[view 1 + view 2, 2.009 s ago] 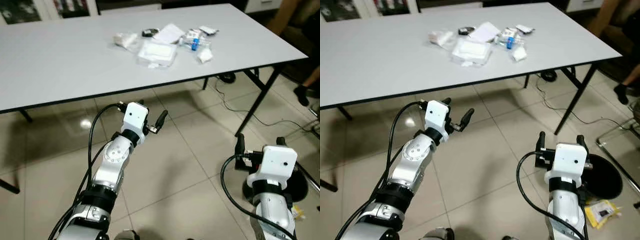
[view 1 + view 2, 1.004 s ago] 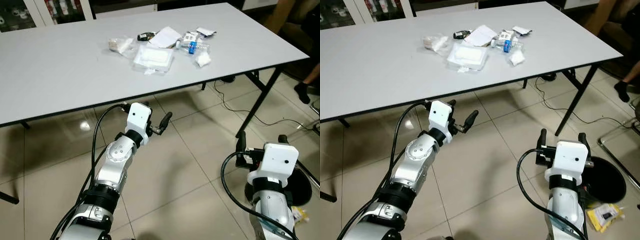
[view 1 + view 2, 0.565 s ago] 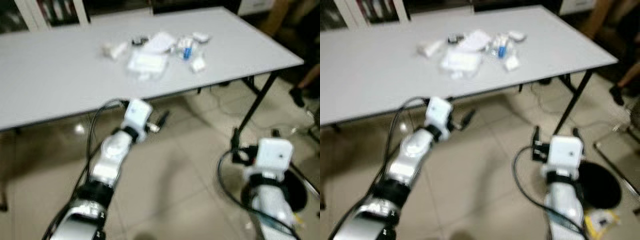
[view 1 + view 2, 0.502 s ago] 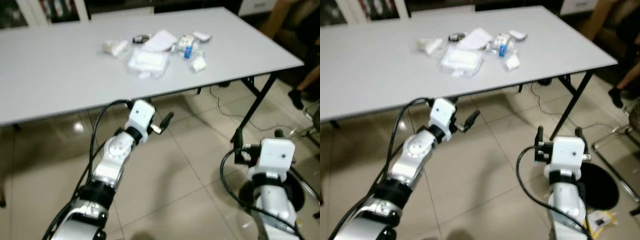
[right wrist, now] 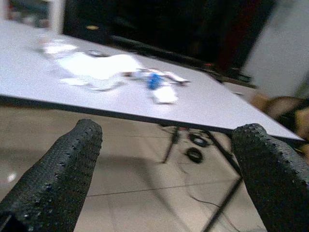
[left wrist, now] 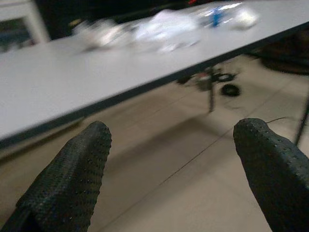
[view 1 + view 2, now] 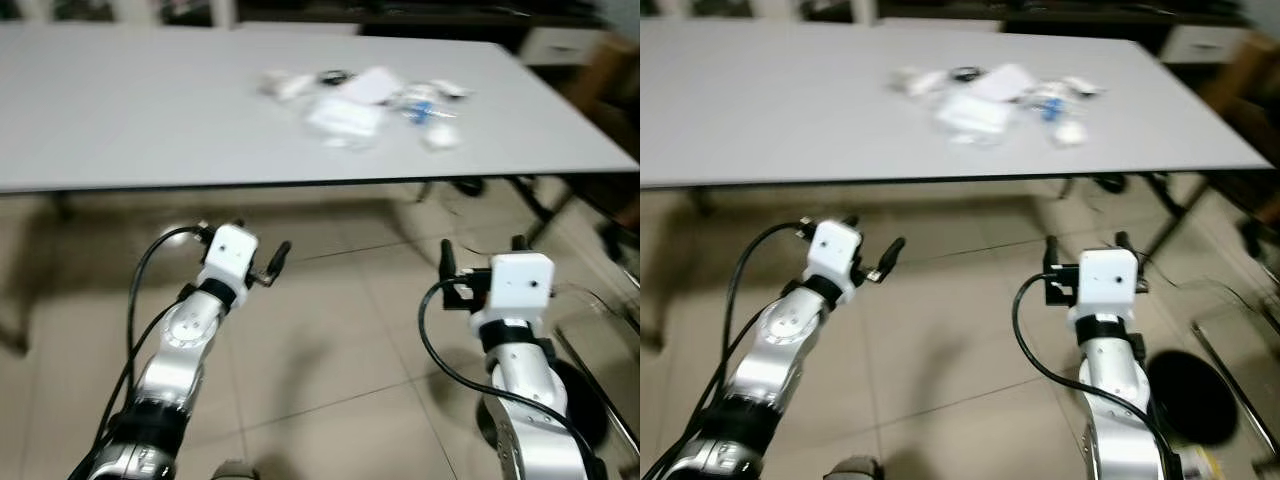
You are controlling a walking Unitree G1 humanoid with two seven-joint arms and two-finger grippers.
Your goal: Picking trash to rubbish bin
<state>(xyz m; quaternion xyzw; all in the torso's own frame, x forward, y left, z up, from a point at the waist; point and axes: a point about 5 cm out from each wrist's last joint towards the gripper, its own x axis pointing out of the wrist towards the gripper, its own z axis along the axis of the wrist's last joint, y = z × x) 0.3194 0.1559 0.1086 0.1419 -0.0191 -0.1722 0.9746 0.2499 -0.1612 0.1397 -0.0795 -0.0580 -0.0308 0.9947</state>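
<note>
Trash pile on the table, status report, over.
Left claw and right claw open, empty, short of table edge. Trash pile untouched on the tabletop, blurred. Black bin on floor at right. Nothing blocking the approach.

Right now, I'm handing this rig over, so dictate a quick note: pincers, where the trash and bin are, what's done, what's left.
Left pincer: open, empty, held short of the table edge.
Right pincer: open, empty, also short of the table.
Trash pile: blurred wrappers, a flat white packet and a small bottle with a blue label, clustered on the far right part of the white table.
Rubbish bin: dark and round, on the floor at the robot's right, beside the right arm.
Done: nothing gripped; the pile sits on the table.
Left: close in on the table, grasp each piece and drop it into the bin.
</note>
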